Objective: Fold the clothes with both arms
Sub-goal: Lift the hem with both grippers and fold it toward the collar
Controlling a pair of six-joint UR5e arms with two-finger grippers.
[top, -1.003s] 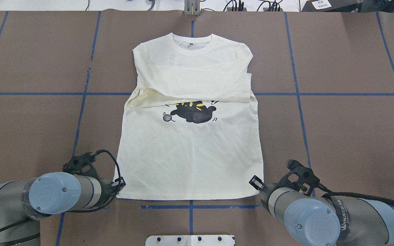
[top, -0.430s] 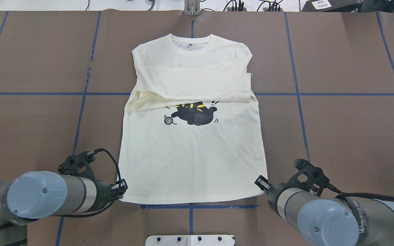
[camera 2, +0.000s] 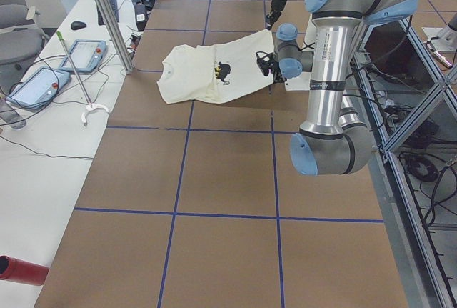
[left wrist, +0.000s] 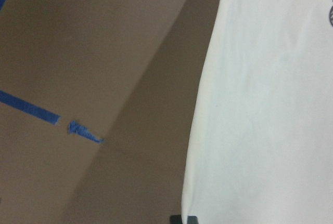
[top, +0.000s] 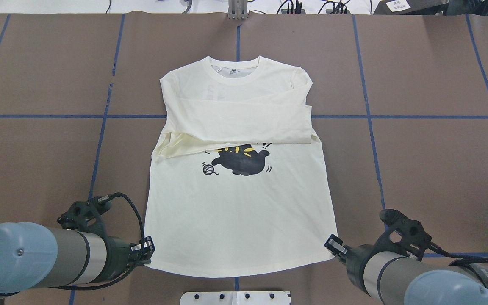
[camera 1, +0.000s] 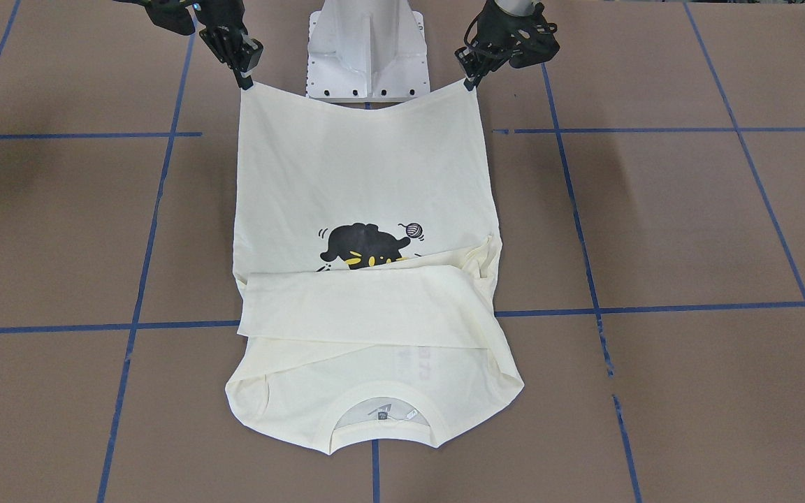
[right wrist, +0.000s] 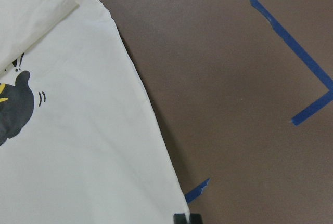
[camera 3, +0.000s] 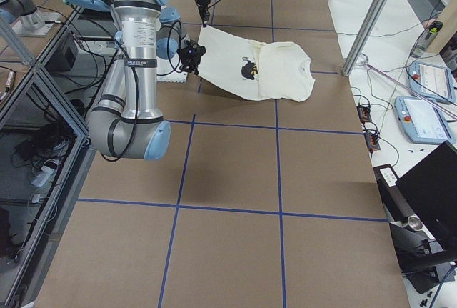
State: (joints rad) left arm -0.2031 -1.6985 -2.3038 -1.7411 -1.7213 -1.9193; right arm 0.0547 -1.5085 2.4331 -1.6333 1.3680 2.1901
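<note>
Cream cat-print T-shirt (top: pixel 239 212), sleeves folded across chest, hem corners held up, pinched by left tool (camera 1: pixel 471 80) and right tool (camera 1: pixel 243 78)

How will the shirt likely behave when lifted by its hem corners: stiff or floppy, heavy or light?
Probably floppy: the shirt sags at its hem between the left gripper and right gripper. Likely light: two small corner pinches raise its hem end, as the side views show. The folded sleeves may slide or unfold, since nothing pins them.
</note>
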